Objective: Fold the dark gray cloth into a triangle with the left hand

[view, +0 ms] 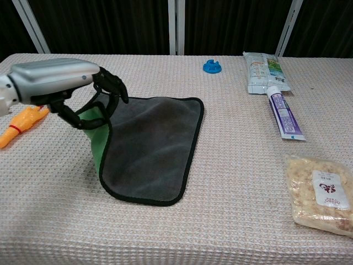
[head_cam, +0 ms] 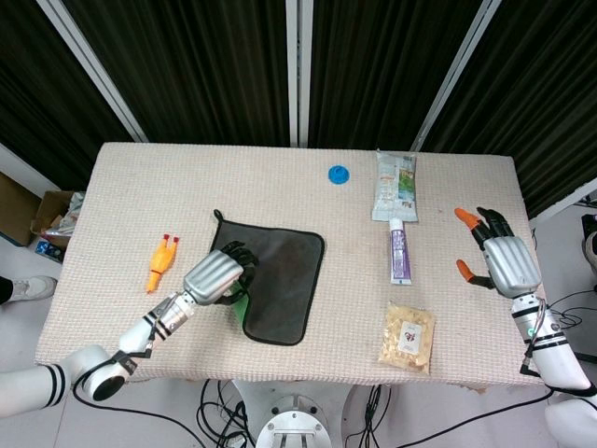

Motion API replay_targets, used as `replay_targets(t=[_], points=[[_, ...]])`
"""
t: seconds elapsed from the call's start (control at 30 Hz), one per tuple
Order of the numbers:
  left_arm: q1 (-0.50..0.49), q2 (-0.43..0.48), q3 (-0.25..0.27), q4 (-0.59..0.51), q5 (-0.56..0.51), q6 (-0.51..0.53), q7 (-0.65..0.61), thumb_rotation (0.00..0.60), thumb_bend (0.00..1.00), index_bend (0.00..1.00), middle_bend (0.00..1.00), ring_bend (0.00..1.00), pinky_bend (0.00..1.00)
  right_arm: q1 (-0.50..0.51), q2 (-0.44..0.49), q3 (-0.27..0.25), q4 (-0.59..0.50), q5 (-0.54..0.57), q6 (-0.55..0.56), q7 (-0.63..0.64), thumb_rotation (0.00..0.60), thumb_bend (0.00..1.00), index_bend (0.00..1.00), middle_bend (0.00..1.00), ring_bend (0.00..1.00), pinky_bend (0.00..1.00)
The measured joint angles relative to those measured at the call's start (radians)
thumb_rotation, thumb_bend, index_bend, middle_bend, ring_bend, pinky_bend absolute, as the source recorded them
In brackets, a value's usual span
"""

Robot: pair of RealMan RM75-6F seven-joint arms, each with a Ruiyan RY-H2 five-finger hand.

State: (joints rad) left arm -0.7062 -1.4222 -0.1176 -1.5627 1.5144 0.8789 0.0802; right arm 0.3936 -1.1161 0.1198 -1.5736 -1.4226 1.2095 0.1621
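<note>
The dark gray cloth (head_cam: 283,279) (view: 149,146) with black edging lies on the table left of centre. My left hand (head_cam: 216,273) (view: 60,81) grips its near-left corner and holds it lifted above the cloth, so the green underside (view: 96,135) shows as a raised flap. The cloth's right and front parts lie flat. My right hand (head_cam: 504,261) hovers over the table's right edge with fingers spread and nothing in it; it is out of the chest view.
An orange rubber chicken toy (head_cam: 161,262) (view: 19,124) lies left of the cloth. A blue cap (head_cam: 338,174), a snack pouch (head_cam: 395,185), a purple-white tube (head_cam: 399,252) and a bag of snacks (head_cam: 408,336) sit to the right.
</note>
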Motion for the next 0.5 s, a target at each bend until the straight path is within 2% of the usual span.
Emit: replay_targets(t=[0.27, 0.5], points=[[-0.174, -0.058, -0.113, 0.065, -0.252, -0.198, 0.09, 0.6, 0.54, 0.63, 0.26, 0.2, 0.14, -0.016, 0.02, 0.001, -0.02, 0.005, 0.013, -0.013, 0.6, 0.29, 0.1, 0.14, 0.0, 0.04], [-0.304, -0.12, -0.151, 0.169, -0.463, -0.288, 0.179, 0.6, 0.54, 0.62, 0.26, 0.19, 0.14, -0.024, 0.032, 0.004, -0.034, 0.012, 0.018, -0.023, 0.6, 0.29, 0.1, 0.14, 0.0, 0.04]])
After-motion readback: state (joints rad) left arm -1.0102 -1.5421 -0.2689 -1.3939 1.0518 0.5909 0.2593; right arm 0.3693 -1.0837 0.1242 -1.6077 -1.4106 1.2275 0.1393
